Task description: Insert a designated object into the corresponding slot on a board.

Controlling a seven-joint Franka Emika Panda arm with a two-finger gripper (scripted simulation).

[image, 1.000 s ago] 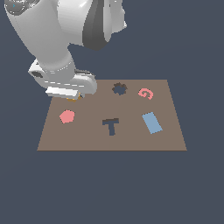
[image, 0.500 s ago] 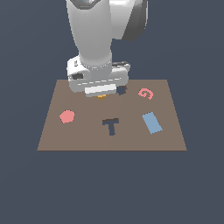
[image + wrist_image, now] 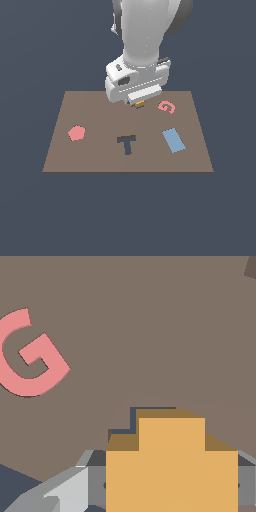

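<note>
In the wrist view the orange piece point(image 3: 171, 461) fills the lower middle, held between grey fingers point(image 3: 75, 488) on either side. My gripper point(image 3: 138, 104) is shut on it, and only a sliver of the orange piece point(image 3: 140, 104) peeks out below the hand in the exterior view. It hovers low over the far middle of the brown board point(image 3: 100, 115). A dark edge of the slot point(image 3: 134, 418) shows just beyond the piece in the wrist view; in the exterior view the hand hides the slot.
On the board lie a pink letter G point(image 3: 166, 106), a pink pentagon point(image 3: 76, 132), a blue rectangle point(image 3: 173, 139) and a dark T-shaped hole point(image 3: 127, 143). The pink G point(image 3: 27, 353) also appears in the wrist view. The big white arm point(image 3: 145, 40) towers over the board's far edge.
The arm has swung from the exterior view's left toward the right along the board's far side, carrying the orange piece, and now covers the cog-shaped hole that showed a second ago.
</note>
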